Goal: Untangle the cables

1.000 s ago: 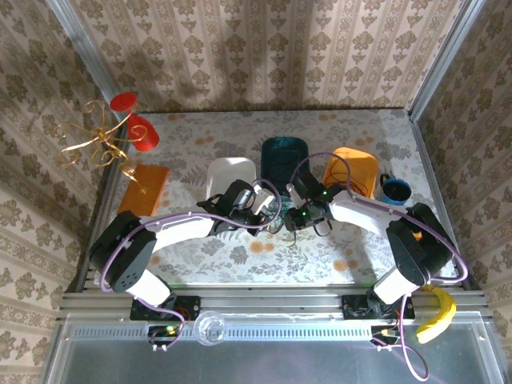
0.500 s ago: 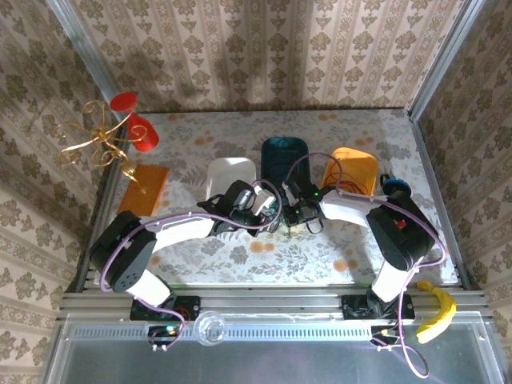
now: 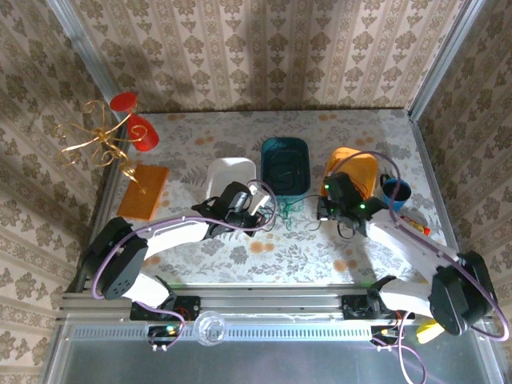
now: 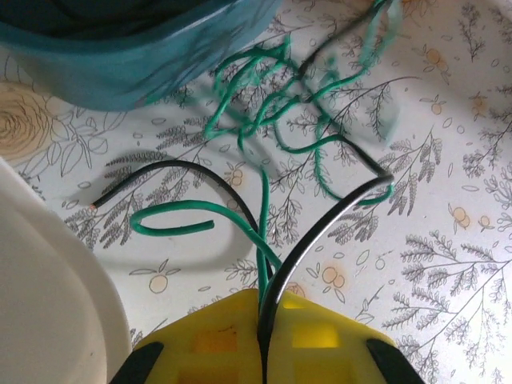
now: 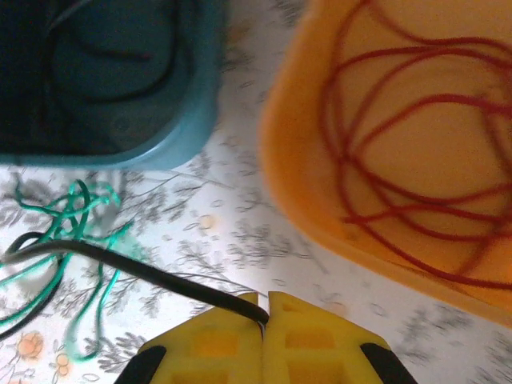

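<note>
1. Gripping green wire (image 4: 263, 208) and black wire (image 4: 320, 232) together in the closed left gripper (image 4: 264, 312).
2. Pinching black wire in the closed right gripper (image 5: 266, 308).
3. Lying tangled on the table (image 4: 448, 264) beside teal bin (image 4: 120, 64); red wires (image 5: 416, 160) inside orange bin (image 5: 296, 160).

Damask-papered walls (image 3: 264, 48), floral tabletop (image 3: 200, 132)

The top camera looks steeply down from above and behind the arm bases, far enough back to take in the whole table (image 3: 240, 254), with the teal bin (image 3: 285, 166) at mid-rear. The left wrist camera sits close over the tabletop, facing past the left gripper (image 4: 263, 308) toward that bin's near wall. The right wrist camera, similarly close and somewhat blurred, seems tilted down at the bin's right corner past the right gripper (image 5: 266, 308). Both wrist views share the bin wall, the green cable tangle (image 4: 256, 120) before it, and the black cable (image 4: 336, 212).
</note>
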You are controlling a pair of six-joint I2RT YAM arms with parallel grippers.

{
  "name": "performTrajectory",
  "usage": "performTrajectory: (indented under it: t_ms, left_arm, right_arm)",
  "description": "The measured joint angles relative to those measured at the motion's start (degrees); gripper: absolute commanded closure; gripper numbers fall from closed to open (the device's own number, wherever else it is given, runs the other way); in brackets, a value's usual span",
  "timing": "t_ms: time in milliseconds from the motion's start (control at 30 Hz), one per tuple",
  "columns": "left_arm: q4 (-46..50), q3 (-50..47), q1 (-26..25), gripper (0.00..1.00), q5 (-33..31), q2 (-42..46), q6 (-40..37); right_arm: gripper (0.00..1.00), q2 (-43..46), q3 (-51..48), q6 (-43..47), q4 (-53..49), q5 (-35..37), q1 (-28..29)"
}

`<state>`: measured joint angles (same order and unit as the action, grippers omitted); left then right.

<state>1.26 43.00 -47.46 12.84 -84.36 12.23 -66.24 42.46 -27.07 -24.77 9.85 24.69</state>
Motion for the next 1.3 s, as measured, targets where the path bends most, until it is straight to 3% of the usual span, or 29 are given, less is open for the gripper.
performTrajectory:
  t_ms: [300, 633, 700, 767, 867, 1000, 1300]
  left_arm:
    - [-0.9, -0.7, 0.2, 1.0, -0.1, 0.3, 0.3]
    - [-6.2, -0.7, -0.7, 1.0, 1.8, 0.9, 0.3]
    - [-7.0, -0.7, -0.9, 0.92, 2.5, 0.9, 0.2]
    - [-6.6, -0.6, -0.9, 0.66, 2.9, 0.9, 0.1]
    - [-2.6, -0.6, 0.0, 0.48, 3.0, 0.7, 0.0]
    - [-0.1, -0.6, 0.2, 0.38, 3.7, 0.7, -0.4]
    - [3.1, 7.2, 0.3, 0.4, 7.6, -3.1, -1.7]
  right_arm:
    - [0.99, 14.8, -0.3, -4.9, -6.0, 7.0, -8.7]
    - [0.99, 19.1, 1.3, -6.2, -10.4, 7.3, -13.8]
    - [0.98, 19.8, 1.3, -5.8, -10.3, 6.2, -15.0]
    - [0.98, 20.2, 1.3, -4.5, -9.7, 5.0, -15.8]
    - [0.98, 19.9, 1.3, -2.6, -7.6, 4.1, -17.6]
    - [0.98, 19.3, 1.3, -0.7, -5.6, 1.3, -17.5]
    - [0.98, 19.3, 1.3, 1.5, -5.2, -0.6, -17.5]
